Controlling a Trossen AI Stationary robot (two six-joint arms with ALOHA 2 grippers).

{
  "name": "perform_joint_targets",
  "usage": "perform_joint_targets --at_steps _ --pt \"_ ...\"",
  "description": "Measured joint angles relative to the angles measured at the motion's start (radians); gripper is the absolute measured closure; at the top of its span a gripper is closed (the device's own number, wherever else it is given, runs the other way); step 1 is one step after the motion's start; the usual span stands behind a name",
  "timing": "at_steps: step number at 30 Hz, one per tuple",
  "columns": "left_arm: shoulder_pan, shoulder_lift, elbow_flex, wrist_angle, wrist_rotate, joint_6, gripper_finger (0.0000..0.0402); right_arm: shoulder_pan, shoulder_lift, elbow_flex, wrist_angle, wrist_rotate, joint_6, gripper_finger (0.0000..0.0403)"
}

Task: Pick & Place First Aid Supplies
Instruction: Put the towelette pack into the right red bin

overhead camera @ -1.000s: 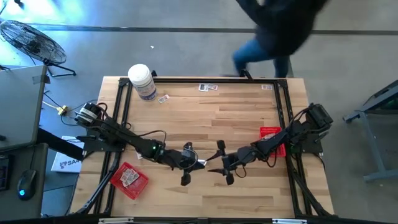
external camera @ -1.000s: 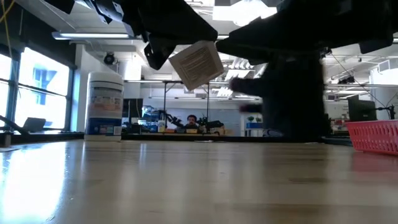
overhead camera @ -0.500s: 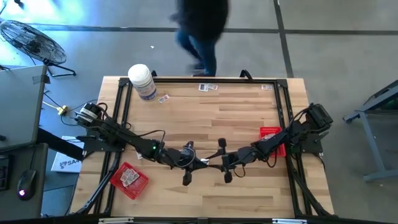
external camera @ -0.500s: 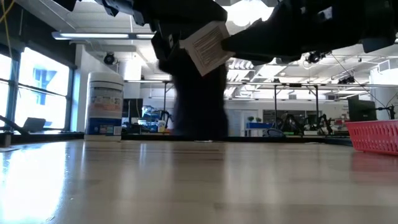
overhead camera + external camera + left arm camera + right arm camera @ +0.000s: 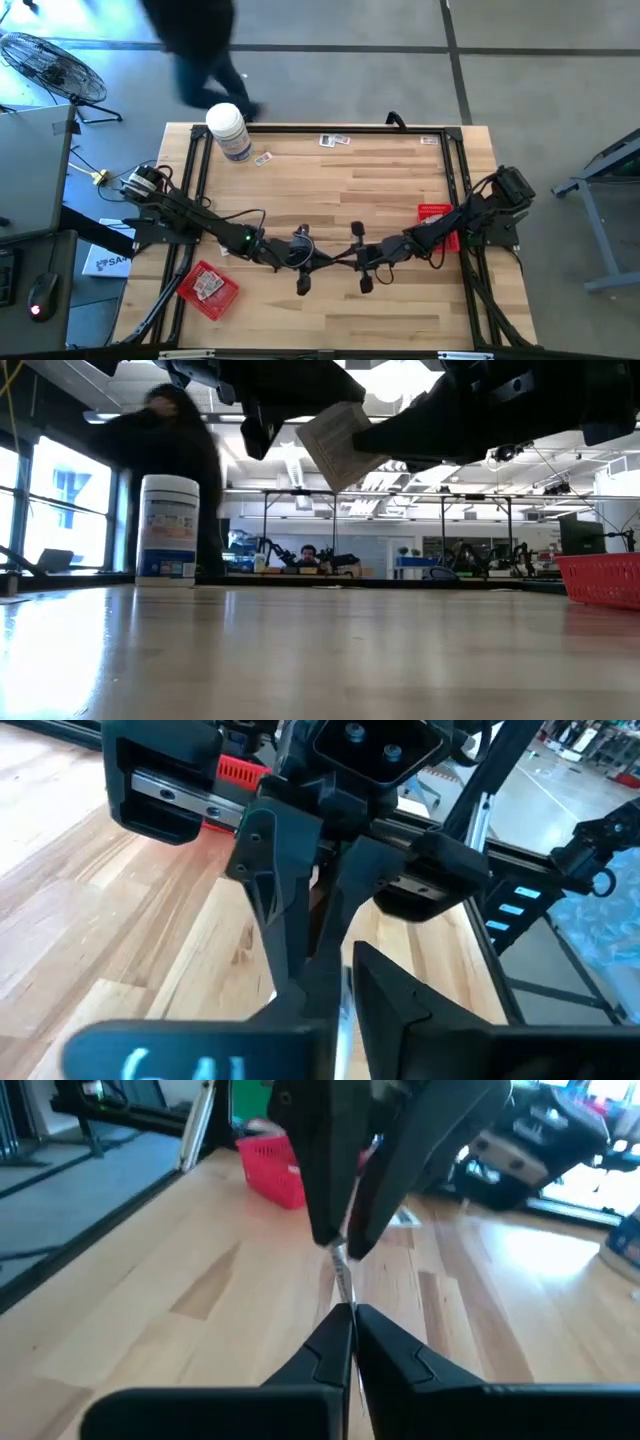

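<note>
- Change since a second ago: we note the two grippers, then already close together over mid-table, now meet tip to tip; the packet (image 5: 340,444) sits further toward the right-hand side of the low view and is more tilted; the person (image 5: 195,50) beyond the far edge has crossed from the right side of the table to the left, near the white jar (image 5: 229,131).
- Left gripper (image 5: 312,263): fingers closed narrow on the packet, held in the air above the centre of the table (image 5: 400,190).
- Right gripper (image 5: 345,262): fingers pressed together on the packet's other edge, as the right wrist view shows it. Both appear to hold it; we judge this a handover.
- Doing the step well: we would have the left fingers let go only once the right grip is firm, opening slowly and drawing straight back so the thin sheet neither twists nor slips out.
- Packet: flat, squarish, white with fine dark print, thin and probably flexible, seen edge-on from the wrists.
- Red tray, right (image 5: 438,226): shallow mesh-walled plastic, the likely destination.
- Red tray, left (image 5: 209,288): same make, holding several packets.
- Loose packets (image 5: 335,140): lying near the far edge.
- Table: pale butcher-block wood, smooth, slightly glossy.
</note>
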Motion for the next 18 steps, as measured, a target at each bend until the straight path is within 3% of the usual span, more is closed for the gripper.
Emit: perform_joint_targets --at_steps 3,7,10,13,18 --pt "0.001 -0.04 -0.002 -0.048 0.01 0.014 0.0341 0.001 -0.05 0.0 -0.084 0.02 0.043 0.0399" --pt "0.0 -0.149 0.001 -0.186 0.014 0.056 0.0296 0.019 -0.208 0.001 -0.368 0.131 0.136 0.0395" --pt "-0.007 -0.225 0.0 -0.306 0.012 0.063 0.0277 0.029 -0.363 0.008 -0.693 0.22 0.27 0.0399" --pt "-0.032 -0.263 0.0 -0.409 -0.053 0.06 0.0271 0.029 -0.5 0.046 -1.06 0.283 0.448 0.04" --pt "-0.068 -0.268 0.0 -0.54 -0.151 -0.008 0.0271 0.027 -0.596 0.184 -1.652 0.264 0.742 0.0401"
